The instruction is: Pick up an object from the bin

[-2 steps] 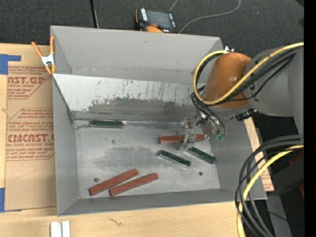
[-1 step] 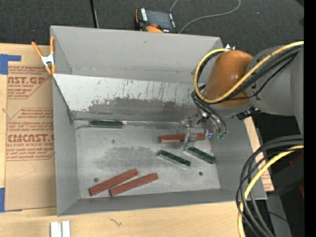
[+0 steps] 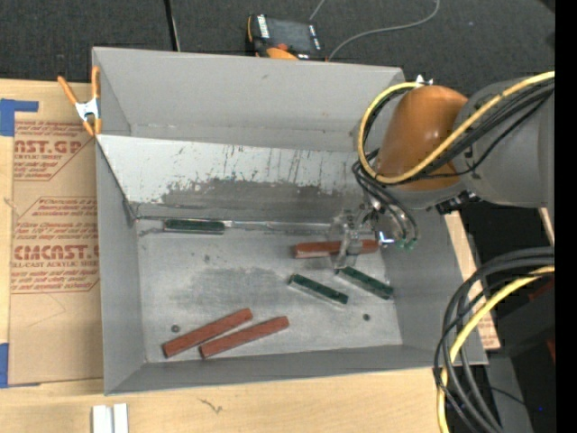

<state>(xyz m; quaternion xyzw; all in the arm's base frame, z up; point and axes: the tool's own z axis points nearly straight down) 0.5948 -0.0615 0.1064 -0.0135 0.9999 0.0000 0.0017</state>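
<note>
My gripper (image 3: 348,245) is low in the right part of the bin, under the orange wrist cover. A red-brown stick (image 3: 314,250) lies level, pointing left to right, and passes between its fingers, which are shut on it near the stick's right half. Just below the gripper lie two dark green sticks, one (image 3: 317,289) to the lower left and one (image 3: 368,282) to the lower right, both angled down to the right. Neither green stick touches the fingers.
Two more red-brown sticks (image 3: 207,332) (image 3: 245,336) lie side by side near the bin's front left. Another dark green stick (image 3: 194,226) rests along the back wall's foot at the left. The arm and its yellow cables crowd the right rim.
</note>
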